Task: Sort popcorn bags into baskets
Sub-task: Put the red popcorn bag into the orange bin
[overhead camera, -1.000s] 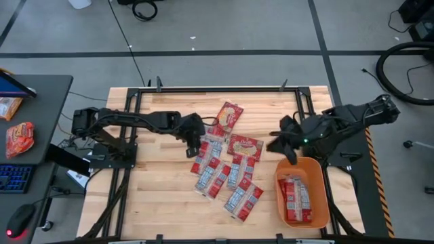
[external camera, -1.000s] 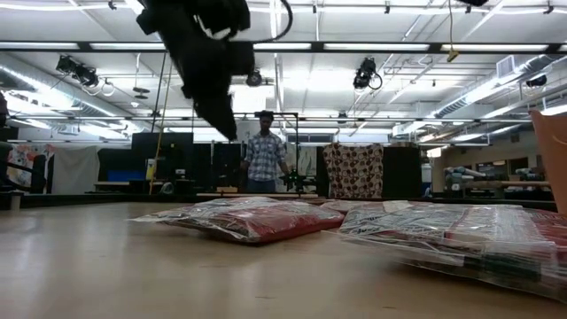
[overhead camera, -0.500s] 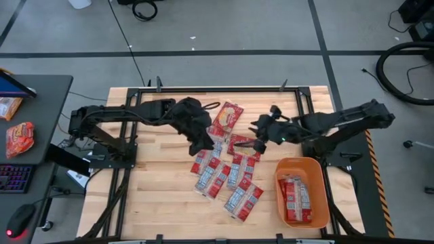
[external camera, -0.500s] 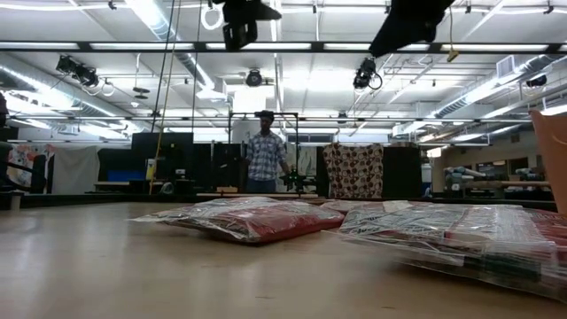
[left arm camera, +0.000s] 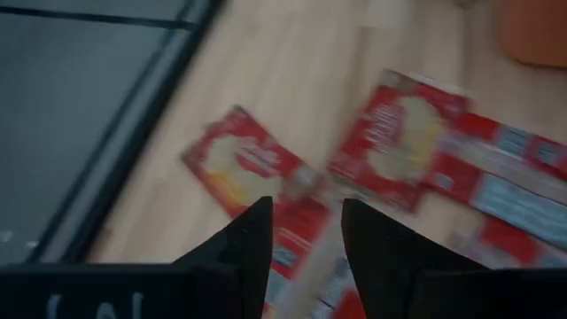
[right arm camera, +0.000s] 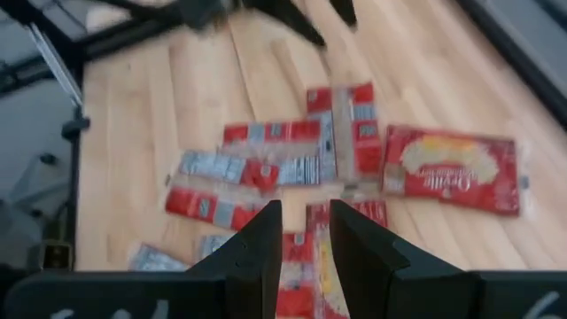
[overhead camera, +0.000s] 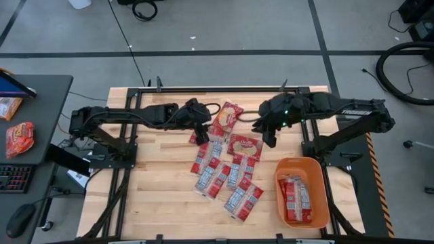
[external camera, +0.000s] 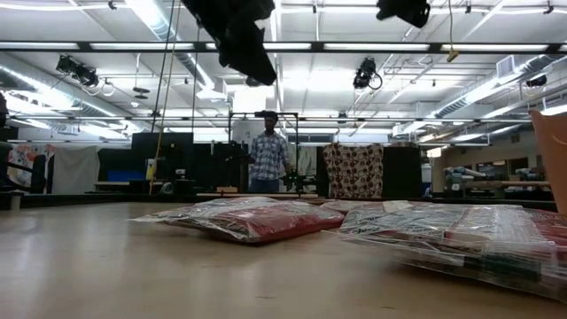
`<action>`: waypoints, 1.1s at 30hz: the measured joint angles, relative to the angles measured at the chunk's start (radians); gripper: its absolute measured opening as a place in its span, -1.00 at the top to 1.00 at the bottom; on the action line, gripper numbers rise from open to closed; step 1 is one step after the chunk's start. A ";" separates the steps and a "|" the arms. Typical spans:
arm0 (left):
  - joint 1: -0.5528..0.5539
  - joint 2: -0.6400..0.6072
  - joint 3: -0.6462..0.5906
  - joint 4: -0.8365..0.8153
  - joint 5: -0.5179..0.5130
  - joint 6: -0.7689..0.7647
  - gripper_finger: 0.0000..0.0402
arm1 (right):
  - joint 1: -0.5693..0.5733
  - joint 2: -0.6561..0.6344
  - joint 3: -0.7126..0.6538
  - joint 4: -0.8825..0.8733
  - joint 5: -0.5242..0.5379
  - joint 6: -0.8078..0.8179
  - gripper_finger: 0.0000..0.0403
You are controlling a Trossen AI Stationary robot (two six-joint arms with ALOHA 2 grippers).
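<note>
Several flat red popcorn bags (overhead camera: pixel 224 173) with grey label panels lie overlapping mid-table. Two larger ones picturing popcorn lie flat at the pile's far side (overhead camera: pixel 228 116) (overhead camera: pixel 245 146). The orange basket (overhead camera: pixel 319 169) stands at the near right with packets (overhead camera: pixel 296 196) lying in it. My left gripper (overhead camera: pixel 201 130) hovers open and empty above the pile's far left corner; its wrist view shows both larger bags (left arm camera: pixel 394 137) (left arm camera: pixel 244 168) beyond the fingers (left arm camera: pixel 306 235). My right gripper (overhead camera: pixel 269 139), open and empty, hangs above the right-hand larger bag (right arm camera: pixel 452 168).
Bare wood lies at the table's near left (overhead camera: pixel 156 196). A black frame rail (overhead camera: pixel 217 89) runs along the far edge. A side desk on the left holds an orange-red snack bag (overhead camera: pixel 19 137). A person (external camera: pixel 267 159) stands in the room beyond the table.
My left gripper has risen from the pile's left edge and shifted toward the far edge. My right gripper has swung from above the basket's far end toward the table's left and far side, over the larger bags. No bag has moved.
</note>
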 joint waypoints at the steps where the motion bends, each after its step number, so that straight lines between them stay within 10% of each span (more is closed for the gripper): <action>1: 0.004 0.000 -0.017 0.033 -0.012 0.000 0.29 | -0.004 -0.001 0.016 0.000 0.006 -0.006 0.50; 15: 0.006 -0.004 0.018 -0.197 0.345 -0.095 0.29 | -0.008 0.002 -0.199 0.253 0.137 -0.075 0.50; 23: 0.006 -0.004 0.039 -0.336 0.345 0.026 0.29 | -0.011 0.004 -0.413 0.548 0.136 -0.047 0.50; 33: 0.010 0.025 0.037 -0.203 0.198 0.163 0.29 | -0.037 0.002 -0.288 0.266 -0.027 -0.012 0.50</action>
